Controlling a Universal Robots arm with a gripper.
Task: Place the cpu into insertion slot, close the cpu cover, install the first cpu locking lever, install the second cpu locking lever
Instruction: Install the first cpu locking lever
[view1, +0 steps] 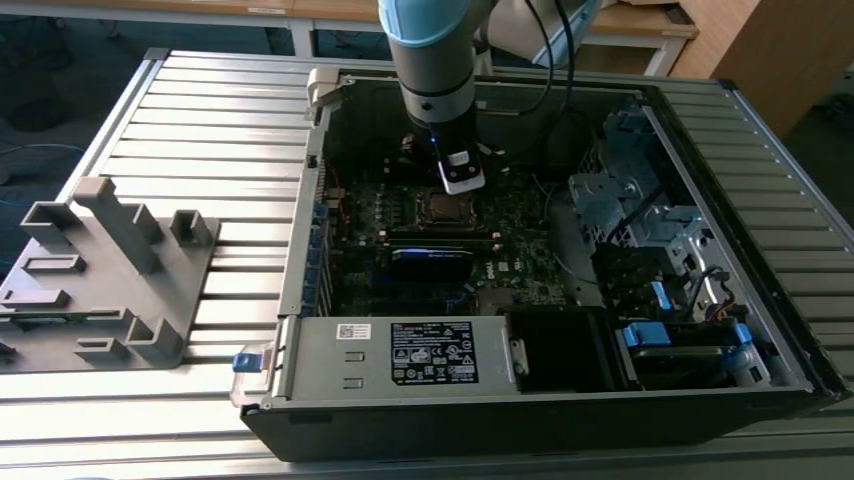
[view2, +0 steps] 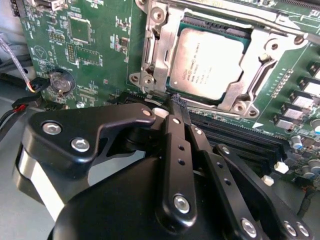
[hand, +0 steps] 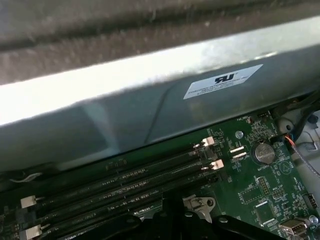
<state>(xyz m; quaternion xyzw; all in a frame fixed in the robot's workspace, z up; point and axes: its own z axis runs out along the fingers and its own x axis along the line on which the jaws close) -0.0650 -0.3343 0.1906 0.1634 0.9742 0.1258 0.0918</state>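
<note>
— Well, exterior view?
— The cpu sits just beside the jaws.
— Second wrist view?
— Jaws narrow, tips together; cpu in the insertion slot just beyond them, cpu cover flat around it.
— First wrist view?
— Beside the jaws, memory slots.

A slatted grey metal table carried an open computer case, which lay on its side across the centre and right of the frame, and a grey plastic fixture at the left edge.
</note>
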